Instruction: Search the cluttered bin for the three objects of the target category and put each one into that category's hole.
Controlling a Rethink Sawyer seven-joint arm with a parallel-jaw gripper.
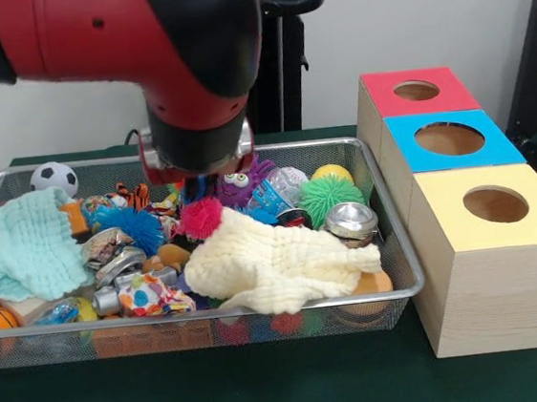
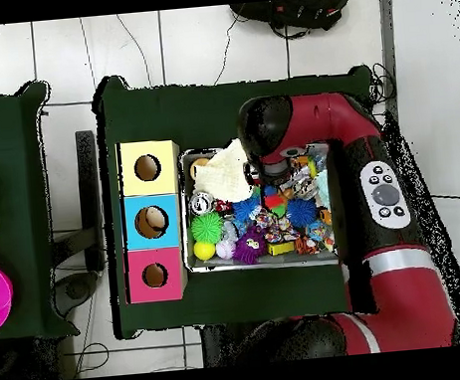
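Red and black, the robot's arm (image 1: pixel 136 32) hangs low over a wire mesh bin (image 1: pixel 389 246) on a green-covered counter (image 1: pixel 269 393). Its wrist ends above the middle of the bin, just behind a cream cloth (image 1: pixel 275 263). The gripper (image 1: pixel 190 188) is mostly hidden by the wrist, so I cannot tell how the jaws stand or whether they hold anything.

Taking the cream cloth as landmark: a pink fuzzy ball (image 1: pixel 200 218) touches its back left corner, directly under the wrist and closest to it. A purple toy with eyes (image 1: pixel 240 183) sits behind the cloth. A green spiky ball (image 1: pixel 329 197) and a yellow ball (image 1: pixel 332 172) lie behind and to its right, and a metal can (image 1: pixel 350 221) rests against its right edge. A pale mint cloth (image 1: pixel 24 251) lies well to its left, with a small football (image 1: pixel 53 177) behind that. Which category is wanted cannot be read from the scene.

Right of the bin stand three wooden boxes in a row, each with a round hole on top: red (image 1: pixel 417 91) farthest, blue (image 1: pixel 449 139) in the middle, yellow (image 1: pixel 495 204) nearest. From overhead the blue box's hole seems to show something inside; the others look dark.
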